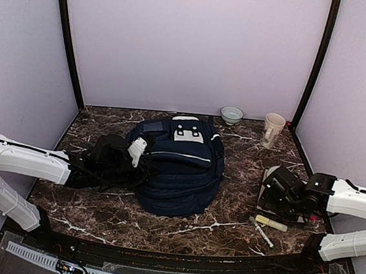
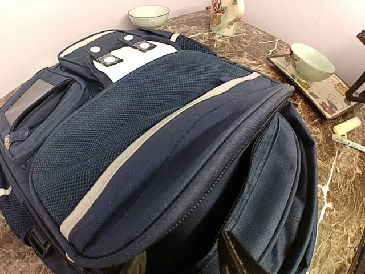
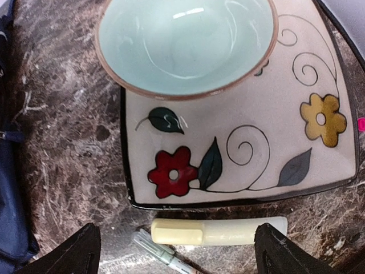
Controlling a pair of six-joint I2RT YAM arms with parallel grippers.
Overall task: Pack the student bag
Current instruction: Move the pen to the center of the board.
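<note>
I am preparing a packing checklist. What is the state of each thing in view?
Backpack: lying flat, front up.
Near bowl: upright, empty.
Plate: lying flat, near bowl on it.
Far bowl: upright.
Mug: upright.
Marker: lying, capped.
Pen: lying beside the marker.
Right fingers: open.

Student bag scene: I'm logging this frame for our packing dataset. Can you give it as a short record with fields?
bag: student bag lying front up, mid-table
left arm: left gripper at the bag's left side, opening unclear
right arm: right gripper open, over the highlighter
plate: flowered plate right of bag, bowl on it
loose: highlighter and pen on the table beside the plate
back edge: second bowl, mug
</note>
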